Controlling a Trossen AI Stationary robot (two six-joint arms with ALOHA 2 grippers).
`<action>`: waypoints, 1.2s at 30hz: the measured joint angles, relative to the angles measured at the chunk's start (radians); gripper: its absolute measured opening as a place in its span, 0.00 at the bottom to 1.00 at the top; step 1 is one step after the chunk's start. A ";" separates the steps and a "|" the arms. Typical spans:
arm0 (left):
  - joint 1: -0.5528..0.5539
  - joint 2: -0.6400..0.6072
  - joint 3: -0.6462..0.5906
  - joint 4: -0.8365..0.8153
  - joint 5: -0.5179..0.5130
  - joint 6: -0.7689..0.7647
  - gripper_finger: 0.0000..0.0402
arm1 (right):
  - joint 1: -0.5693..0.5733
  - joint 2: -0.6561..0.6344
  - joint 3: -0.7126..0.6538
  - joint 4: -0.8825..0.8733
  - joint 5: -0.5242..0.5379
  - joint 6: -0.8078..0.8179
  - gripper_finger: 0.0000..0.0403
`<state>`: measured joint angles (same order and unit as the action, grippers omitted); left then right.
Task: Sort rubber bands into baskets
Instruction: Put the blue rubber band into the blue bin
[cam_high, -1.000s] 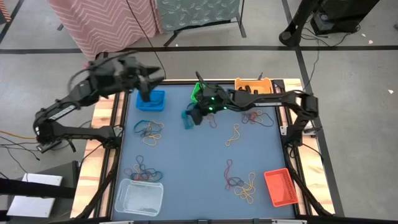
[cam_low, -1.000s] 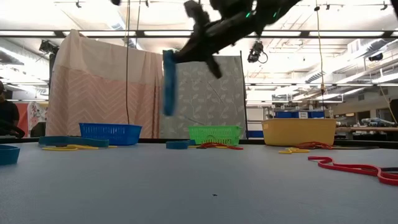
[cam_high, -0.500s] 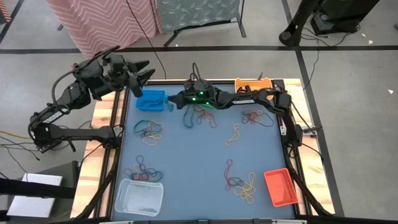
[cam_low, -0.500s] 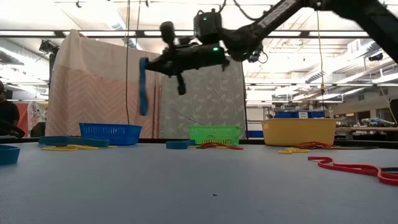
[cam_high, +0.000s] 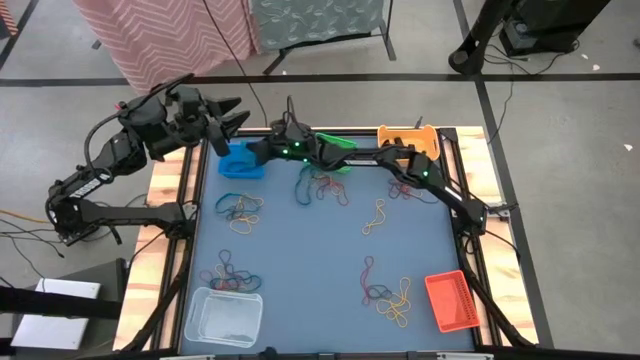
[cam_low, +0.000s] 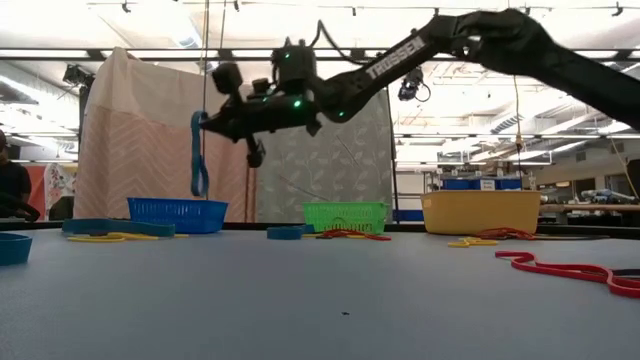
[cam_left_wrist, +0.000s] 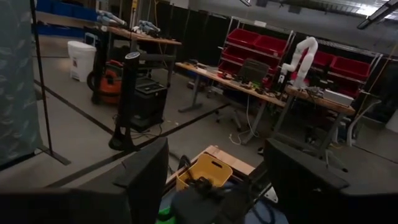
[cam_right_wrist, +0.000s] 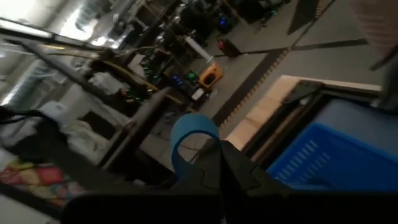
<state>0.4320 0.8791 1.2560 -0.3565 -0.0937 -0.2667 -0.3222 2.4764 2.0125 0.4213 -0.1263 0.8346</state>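
Dangling blue band (cam_low: 199, 152) from R gripper (cam_low: 212, 122) above blue basket (cam_low: 178, 214).

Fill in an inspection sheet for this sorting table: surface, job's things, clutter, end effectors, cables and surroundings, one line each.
Surface: blue table top with wooden side rails.
Job's things: blue basket, green basket, yellow-orange basket, red-orange basket, clear white basket; rubber bands lie in loose clusters.
Clutter: nothing seen.
End effectors: right end effector shut on a blue rubber band, hanging above the blue basket; left end effector open beyond the table's far left corner.
Cables: thin lines on the floor.
Surroundings: pink patterned screen, workshop benches.
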 joint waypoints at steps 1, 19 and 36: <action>0.000 0.000 0.000 0.000 0.000 0.000 0.66 | 0.000 0.017 0.016 -0.008 0.016 -0.004 0.00; 0.000 0.000 -0.001 -0.001 0.000 0.003 0.66 | 0.002 0.058 0.043 -0.255 -0.005 -0.212 0.38; 0.000 0.000 -0.001 0.000 0.000 0.002 0.66 | -0.034 -0.046 0.045 -0.516 0.062 -0.463 0.70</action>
<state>0.4316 0.8787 1.2549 -0.3564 -0.0933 -0.2649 -0.3557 2.4300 2.0571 -0.0946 -0.0642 0.3714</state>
